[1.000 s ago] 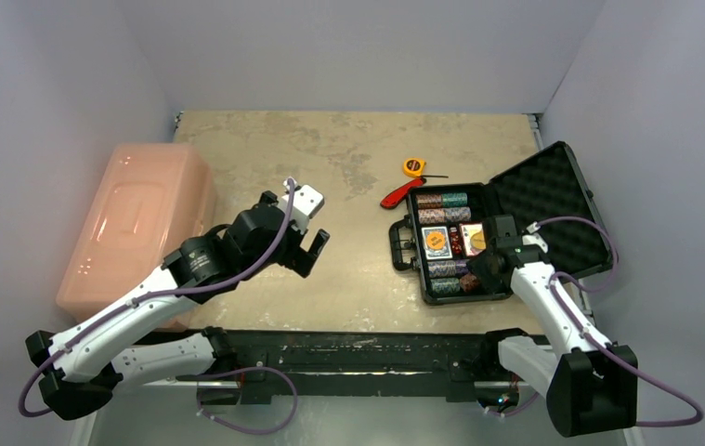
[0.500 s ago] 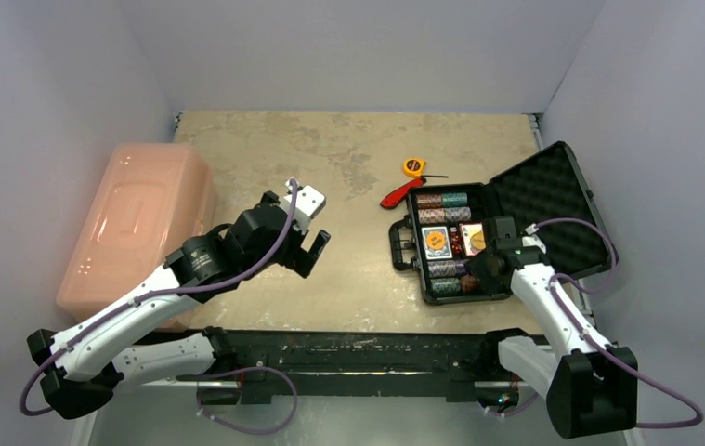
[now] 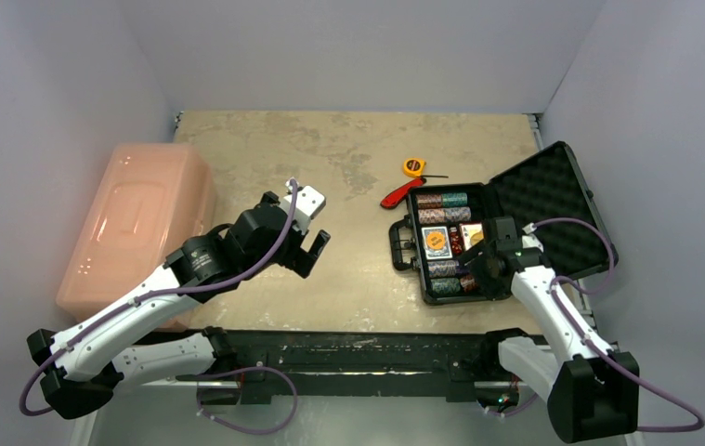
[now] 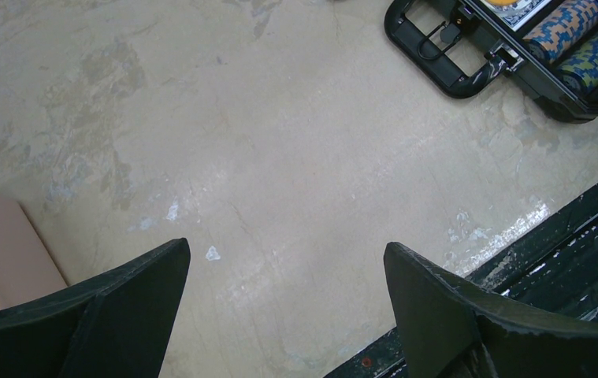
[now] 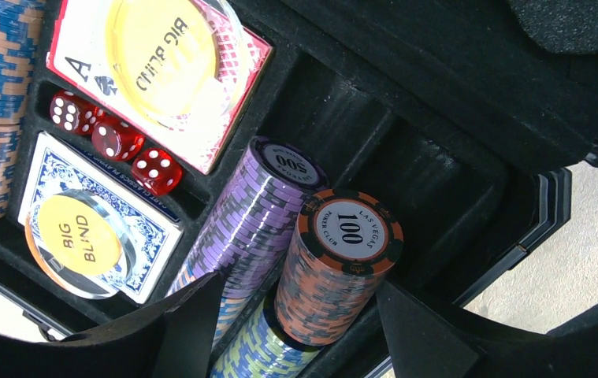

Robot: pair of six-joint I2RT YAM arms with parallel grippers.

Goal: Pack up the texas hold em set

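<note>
Right fingers (image 5: pixel 189 331) spread, straddling orange chip roll (image 5: pixel 335 268), which looks unseated. I'd press it gently down beside purple roll (image 5: pixel 248 213). Left fingers (image 4: pixel 114 315) spread, empty over desk (image 4: pixel 280 157).

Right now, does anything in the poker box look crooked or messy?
Yes. In the black case, the orange 100 chip roll stands tipped up on end. It seems propped on a green roll and against the purple 500 roll instead of lying flat. The grooves beside it are bare.
</note>
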